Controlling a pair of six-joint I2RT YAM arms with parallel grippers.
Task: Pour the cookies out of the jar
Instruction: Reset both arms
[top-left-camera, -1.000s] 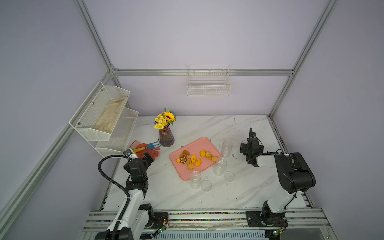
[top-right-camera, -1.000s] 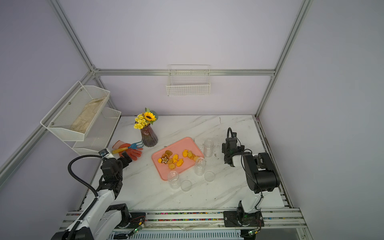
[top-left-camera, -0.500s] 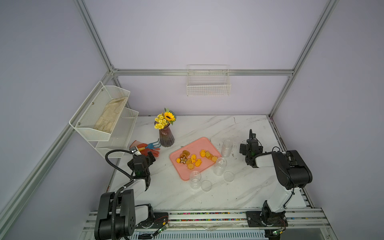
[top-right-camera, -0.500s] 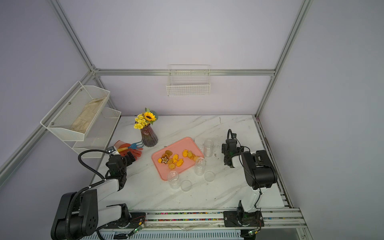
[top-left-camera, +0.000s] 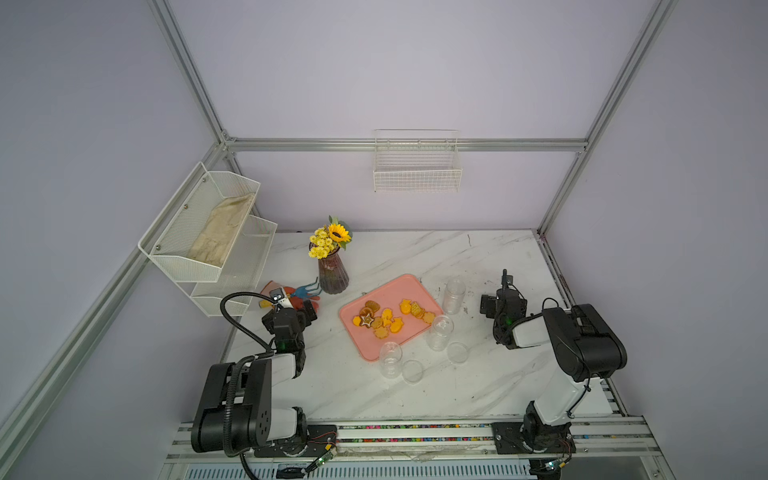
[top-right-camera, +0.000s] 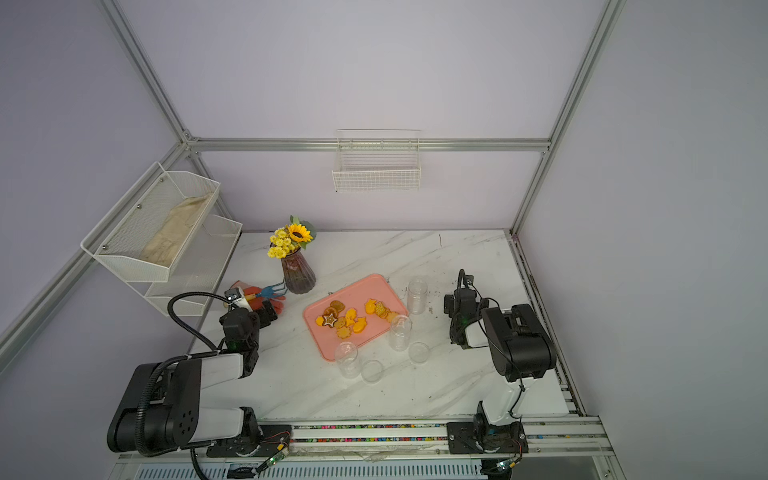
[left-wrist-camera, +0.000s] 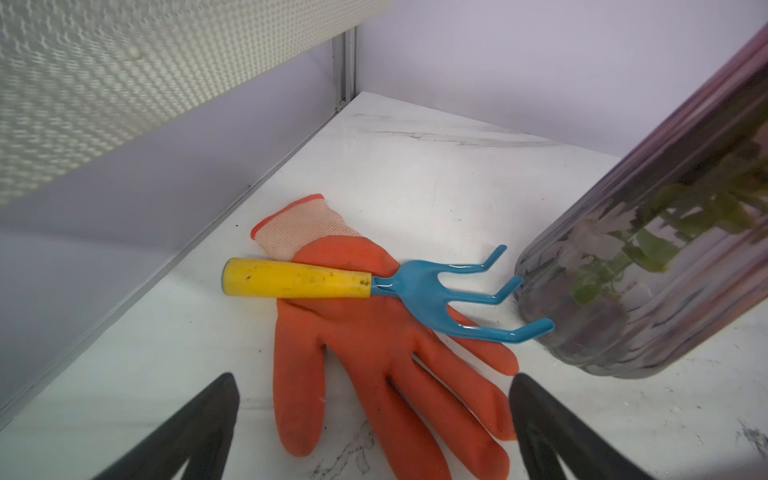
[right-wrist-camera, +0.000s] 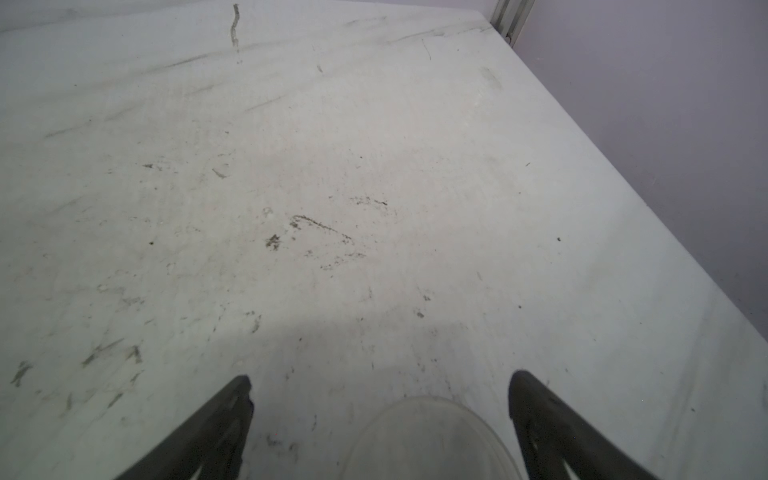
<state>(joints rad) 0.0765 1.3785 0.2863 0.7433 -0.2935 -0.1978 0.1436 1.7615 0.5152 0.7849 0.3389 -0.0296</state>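
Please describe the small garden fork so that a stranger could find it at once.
Find the purple glass vase of yellow flowers on the marble table. Beside its base lies an orange glove, and the garden fork rests across it. It alone has a yellow handle and three bent blue prongs.

In the left wrist view I get only the lower body of the vase (left-wrist-camera: 648, 257); the frame's edge cuts off the rest. The glove (left-wrist-camera: 374, 353) loses a fingertip or two to the edge too. In the right wrist view a clear round thing (right-wrist-camera: 432, 440) is blurred and cut off; I can't tell what it is. In both top views, left of centre, the left gripper (top-left-camera: 305, 309) covers most of the glove, and the cookies (top-left-camera: 388, 318) at centre are too small for me to tell most shapes.
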